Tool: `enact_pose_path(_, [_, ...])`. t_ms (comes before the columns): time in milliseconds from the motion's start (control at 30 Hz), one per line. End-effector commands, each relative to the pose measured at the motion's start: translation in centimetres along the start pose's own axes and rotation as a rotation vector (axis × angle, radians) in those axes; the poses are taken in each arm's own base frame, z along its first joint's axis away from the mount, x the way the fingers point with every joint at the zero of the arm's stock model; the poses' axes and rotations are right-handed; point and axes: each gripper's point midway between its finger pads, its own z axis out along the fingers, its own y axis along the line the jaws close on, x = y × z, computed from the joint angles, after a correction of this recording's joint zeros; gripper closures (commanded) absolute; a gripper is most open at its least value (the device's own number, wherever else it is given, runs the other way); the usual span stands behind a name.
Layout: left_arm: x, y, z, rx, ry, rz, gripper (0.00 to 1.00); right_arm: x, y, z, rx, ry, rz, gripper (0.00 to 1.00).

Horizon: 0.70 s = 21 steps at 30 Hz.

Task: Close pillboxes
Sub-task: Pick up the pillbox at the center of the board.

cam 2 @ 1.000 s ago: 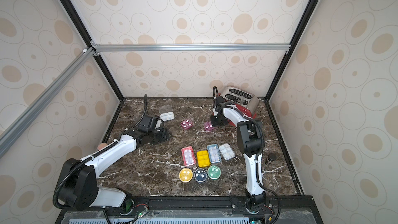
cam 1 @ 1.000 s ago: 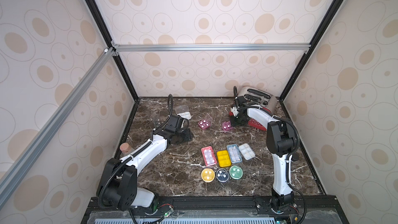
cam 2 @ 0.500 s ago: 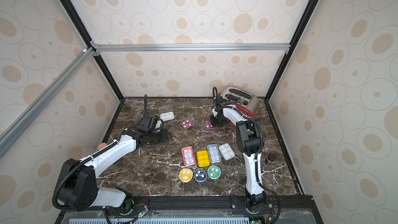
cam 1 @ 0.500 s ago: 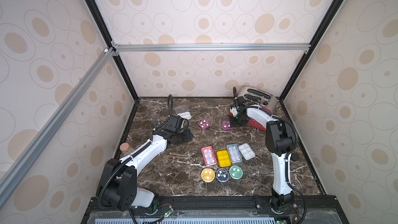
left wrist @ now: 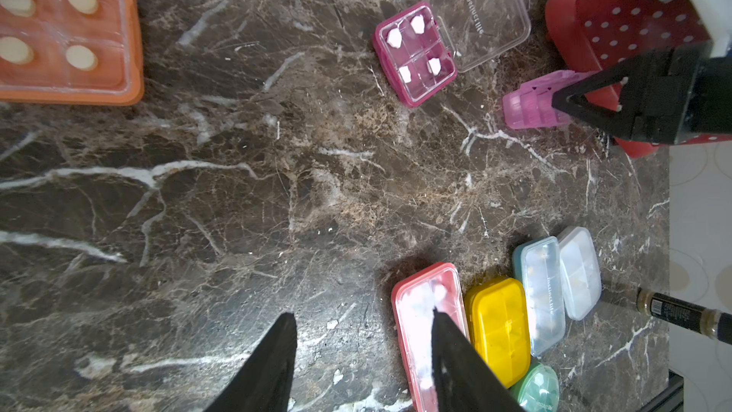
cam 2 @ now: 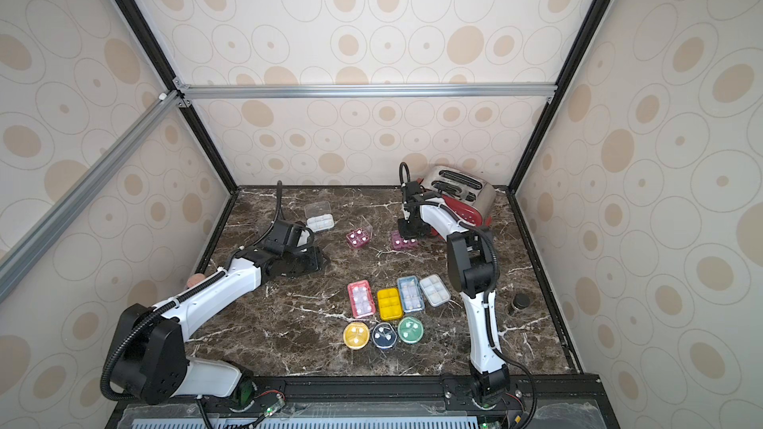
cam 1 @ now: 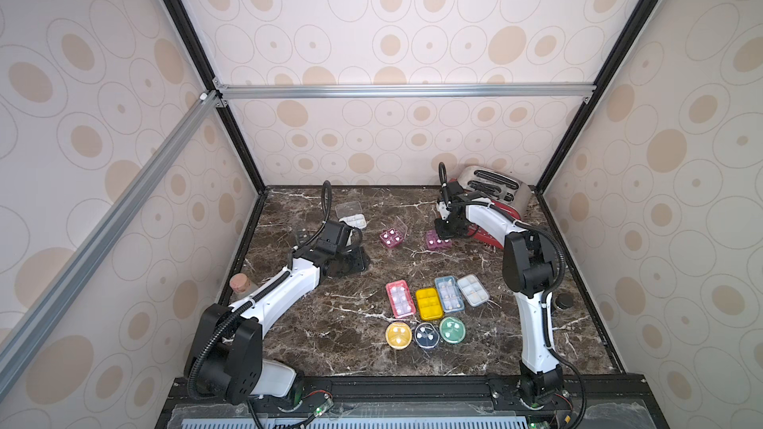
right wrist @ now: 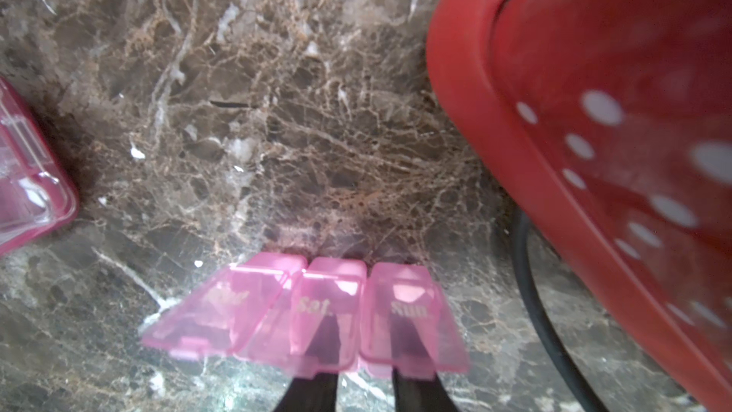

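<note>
- The left claw [left wrist: 362, 313] has not stirred over the last second. Its jaws stand half-wide above bare table [cam 1: 330, 344], holding nothing and well apart from any lid.
- Just beyond it, the white pillbox [cam 1: 355, 221] sits with its clear lid open, as before. It is still to be done.
- Next along, the magenta square pillbox [cam 1: 391, 238] also lies with its lid swung open, untouched.
- Toward the front, the cluster of seven pillboxes [cam 1: 428, 304] sits shut and unmoved. I judge that part finished.
- The change is at the right claw [left wrist: 554, 101]. Its jaws have drawn in to a narrow gap at the pink weekday pillbox [cam 1: 438, 241], which lies just beside the red toaster [cam 1: 499, 191].
- I judge the right claw is folding this box's flaps down, so the box is mid-closing and two open ones wait after it.
- The right wrist view shows the flaps [right wrist: 309, 307], marked Sat and Sun, tilted up. The fingers [right wrist: 313, 394] show dimly through them, and I cannot tell whether they pinch a flap.
- Both top views show no more than the claw at the box.
- The left wrist view alone shows an orange pillbox [left wrist: 67, 33], its clear lid seemingly down. In the top views the left arm hides it.
</note>
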Motion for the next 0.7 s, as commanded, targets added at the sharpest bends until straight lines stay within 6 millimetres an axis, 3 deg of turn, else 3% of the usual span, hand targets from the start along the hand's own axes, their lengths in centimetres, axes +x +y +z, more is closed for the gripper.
enact_pose_path(0, [-0.7,-0.6,-1.1,0.004,-0.023,0.030,0.45,0.4,-0.1,0.8,0.037,0.033,-0.003,0.74])
enact_pose_path(400, [-0.7,-0.5,-1.2,-0.003,-0.024,0.035,0.45,1.3,0.3,1.0,0.055,0.047,-0.018,0.81])
enact_pose_path(667, [-0.6,-0.4,-1.4,-0.007,-0.029,0.033,0.45,2.0,0.5,1.7,0.076,0.071,-0.038,0.79])
